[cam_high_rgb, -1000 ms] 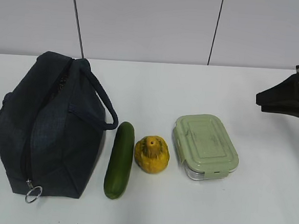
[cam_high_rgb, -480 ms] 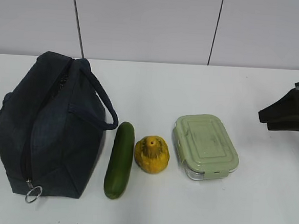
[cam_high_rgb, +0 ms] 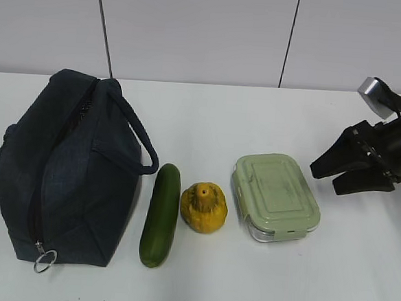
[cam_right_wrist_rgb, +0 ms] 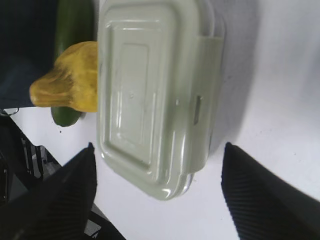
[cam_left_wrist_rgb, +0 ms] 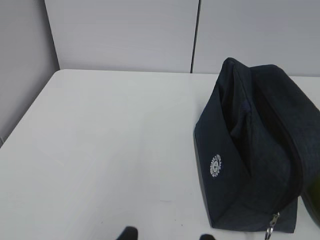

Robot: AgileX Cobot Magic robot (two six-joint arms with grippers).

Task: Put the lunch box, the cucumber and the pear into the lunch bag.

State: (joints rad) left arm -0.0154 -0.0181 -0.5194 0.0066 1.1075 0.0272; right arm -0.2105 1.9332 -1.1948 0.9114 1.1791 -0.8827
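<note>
The navy lunch bag (cam_high_rgb: 65, 168) lies on the white table at the left, its zipper ring at the front; it also fills the right of the left wrist view (cam_left_wrist_rgb: 255, 150). The dark green cucumber (cam_high_rgb: 161, 214) lies just right of it, then the yellow pear (cam_high_rgb: 203, 206), then the green-lidded lunch box (cam_high_rgb: 275, 196). My right gripper (cam_high_rgb: 324, 178) is open and empty, just right of the lunch box. In the right wrist view the lunch box (cam_right_wrist_rgb: 155, 90) lies just ahead of the wide-open fingers (cam_right_wrist_rgb: 159, 165). My left gripper (cam_left_wrist_rgb: 166, 234) is open over bare table, left of the bag.
The table's (cam_high_rgb: 258, 113) far edge meets a grey panelled wall. In the left wrist view the table's left edge (cam_left_wrist_rgb: 25, 120) runs close to the wall.
My right gripper has moved left and down from the right edge toward the lunch box. The bag, cucumber, pear and lunch box have not moved.
</note>
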